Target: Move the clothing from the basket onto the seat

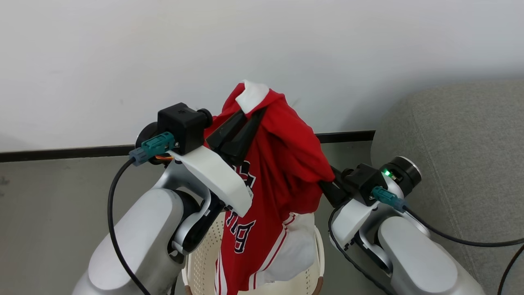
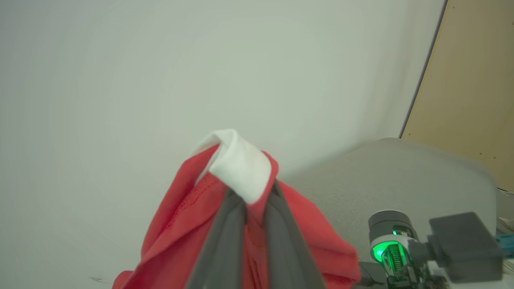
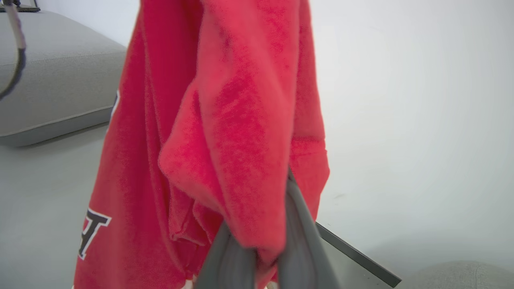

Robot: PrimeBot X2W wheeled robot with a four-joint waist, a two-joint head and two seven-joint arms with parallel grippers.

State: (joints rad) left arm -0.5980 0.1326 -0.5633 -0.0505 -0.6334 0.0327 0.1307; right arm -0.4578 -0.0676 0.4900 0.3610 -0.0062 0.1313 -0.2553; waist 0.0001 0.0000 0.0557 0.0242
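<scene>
Clothing (image 1: 282, 164) hanging over basket (image 1: 202, 262), left gripper (image 1: 254, 112) clamped on white trim, right gripper (image 1: 326, 185) pinching red fold, seat (image 1: 450, 143) nearby

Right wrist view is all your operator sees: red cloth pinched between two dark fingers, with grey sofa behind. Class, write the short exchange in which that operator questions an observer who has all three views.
Operator: Is anything besides my gripper holding this cloth?
Observer: Yes. The left gripper is shut on the white trim at the top of the clothing, higher up than your right gripper.
Operator: Where is the basket?
Observer: The basket sits right below the cloth, and the clothing's striped lower end hangs over its opening.
</scene>
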